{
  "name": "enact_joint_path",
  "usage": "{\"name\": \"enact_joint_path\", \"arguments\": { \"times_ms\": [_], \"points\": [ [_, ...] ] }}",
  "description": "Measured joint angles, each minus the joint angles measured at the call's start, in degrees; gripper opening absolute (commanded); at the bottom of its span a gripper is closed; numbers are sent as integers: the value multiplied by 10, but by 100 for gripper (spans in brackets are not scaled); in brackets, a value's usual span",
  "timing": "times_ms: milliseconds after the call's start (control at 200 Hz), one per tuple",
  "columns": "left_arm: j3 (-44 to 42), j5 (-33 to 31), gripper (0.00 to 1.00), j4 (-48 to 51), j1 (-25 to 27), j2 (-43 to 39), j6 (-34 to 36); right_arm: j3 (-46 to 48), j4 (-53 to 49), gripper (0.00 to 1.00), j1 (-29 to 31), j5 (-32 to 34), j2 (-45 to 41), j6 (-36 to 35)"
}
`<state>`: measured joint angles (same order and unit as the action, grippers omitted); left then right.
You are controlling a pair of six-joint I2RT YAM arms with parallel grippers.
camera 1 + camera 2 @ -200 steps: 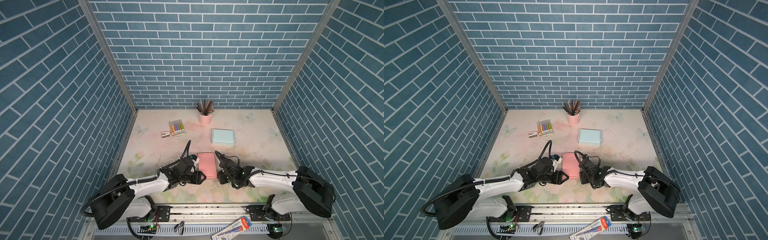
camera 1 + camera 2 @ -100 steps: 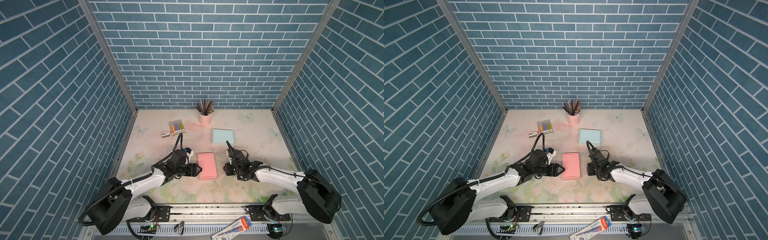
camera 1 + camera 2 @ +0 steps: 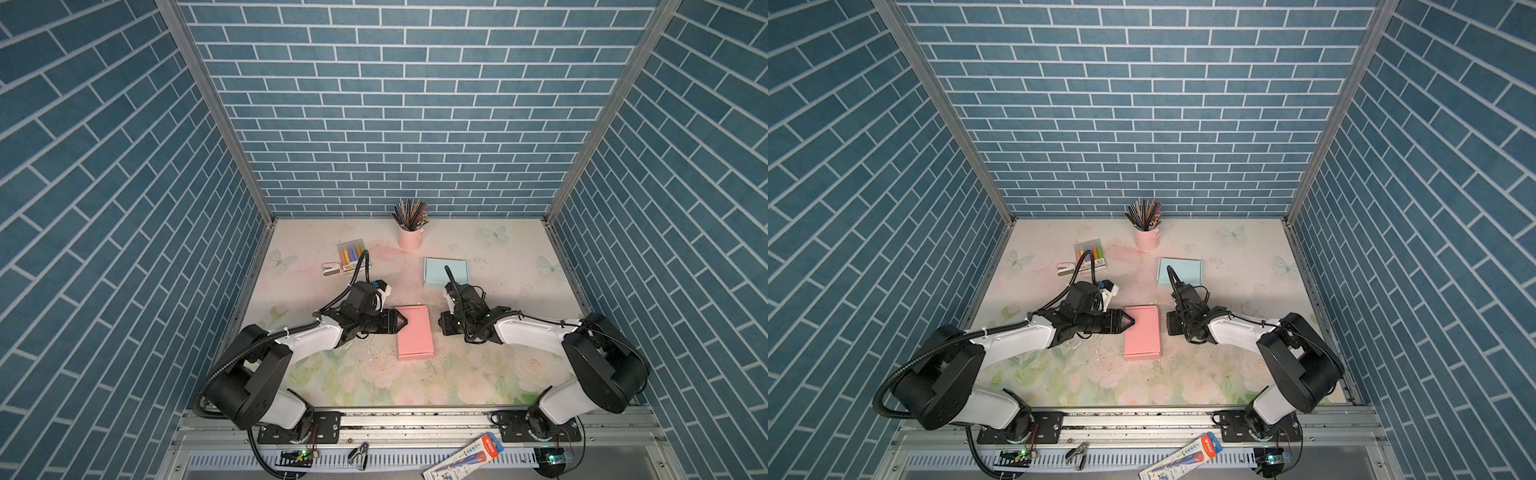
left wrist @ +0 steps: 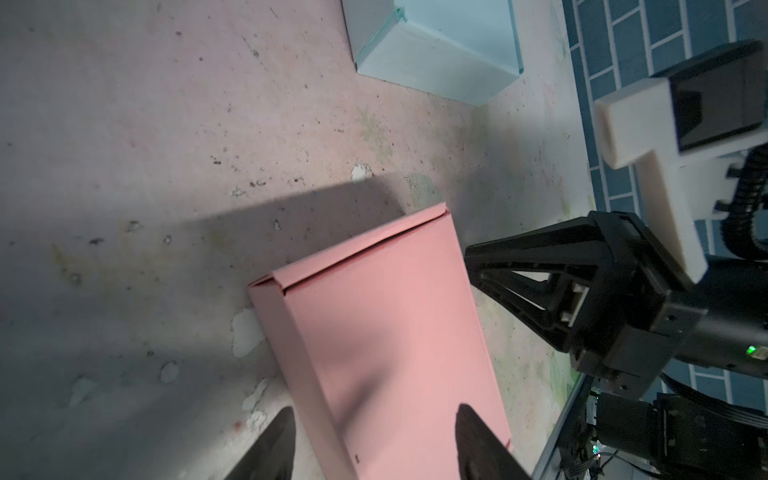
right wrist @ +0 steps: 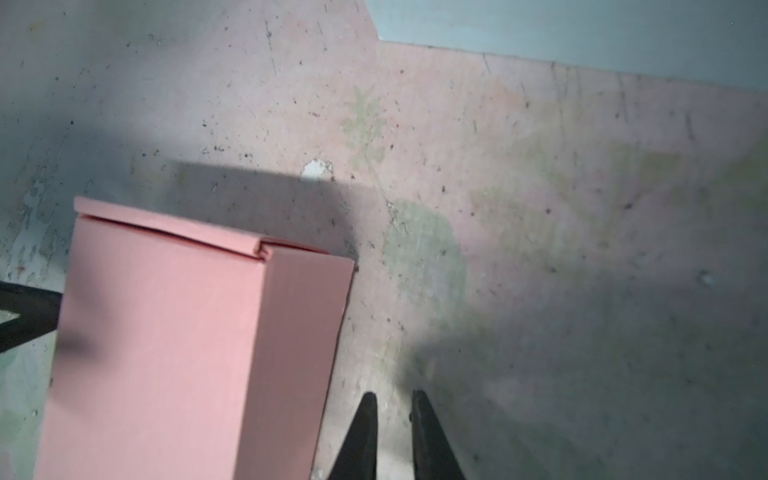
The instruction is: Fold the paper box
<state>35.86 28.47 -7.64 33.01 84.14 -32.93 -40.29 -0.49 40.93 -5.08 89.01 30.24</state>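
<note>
**While both arms flank it, the pink box sits closed**

Since I'm only watching the feeds, here's what I see. The pink paper box (image 3: 413, 332) lies flat on the table (image 3: 498, 374), around the middle, lid down. The left gripper (image 3: 403, 322) is at the box's 9 o'clock with its jaws spread wide. In the left wrist view one finger (image 4: 478, 440) is over the lid and the other is off beside the side wall; I can't tell if either touches. The right gripper (image 3: 442, 328) sits near the box's 3 o'clock, clear of it, pinched nearly together on nothing. A light blue box (image 3: 446, 272) rests at roughly 1 o'clock.
</note>
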Motion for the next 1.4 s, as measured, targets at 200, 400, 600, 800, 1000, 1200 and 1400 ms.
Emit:
{"name": "enact_joint_path", "arguments": {
  "times_ms": [200,400,600,800,1000,1200,1400],
  "points": [
    [1,12,60,-18,0,20,-1,-27,10,17,-1,-11,37,-10],
    [2,18,60,-32,0,30,-3,-48,16,16,-1,-23,61,-18],
    [2,23,60,-47,-1,40,-9,-51,20,15,-1,-29,70,-21],
    [3,23,60,-49,-1,47,-12,-65,19,15,6,-29,80,-21],
    [3,20,59,-46,-3,47,-14,-76,19,15,14,-24,82,-20],
    [3,14,60,-44,-5,47,-14,-75,18,15,21,-21,82,-15],
    [3,13,60,-44,-5,47,-14,-57,22,15,26,-23,76,-4]
  ]
}}
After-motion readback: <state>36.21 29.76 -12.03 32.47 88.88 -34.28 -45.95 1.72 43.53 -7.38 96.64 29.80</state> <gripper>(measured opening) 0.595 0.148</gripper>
